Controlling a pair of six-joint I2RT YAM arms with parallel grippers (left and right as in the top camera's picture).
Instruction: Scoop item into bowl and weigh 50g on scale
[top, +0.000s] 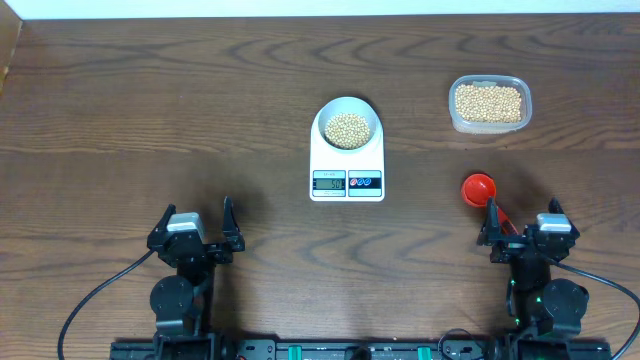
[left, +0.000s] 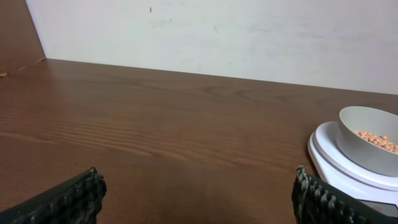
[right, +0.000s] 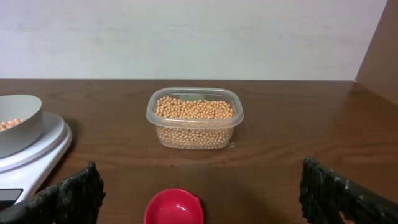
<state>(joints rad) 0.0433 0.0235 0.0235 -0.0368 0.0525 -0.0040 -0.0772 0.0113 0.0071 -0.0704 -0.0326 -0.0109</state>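
Near the gaping right tool (top: 521, 212), take the red plastic scoop (top: 478, 188) by its handle — small tan beans (top: 488, 102) likely roll — left tool (top: 196, 215) gapes too.

text: none legible | scale (top: 347, 170) display: digits too small

The left gripper (top: 197, 212), jaws spread wide, has the dark brown wooden table (top: 150, 110) open straight ahead of it and to its left. Only the flat white digital scale (top: 347, 160), with the small round white bowl (top: 322, 115) on top, stands ahead to its right. The right gripper (top: 521, 212), equally wide, has the red round plastic scoop (top: 478, 187) just ahead of its left finger and the clear rectangular plastic tub (top: 490, 128) farther ahead. 1 open lane runs between scoop and scale.
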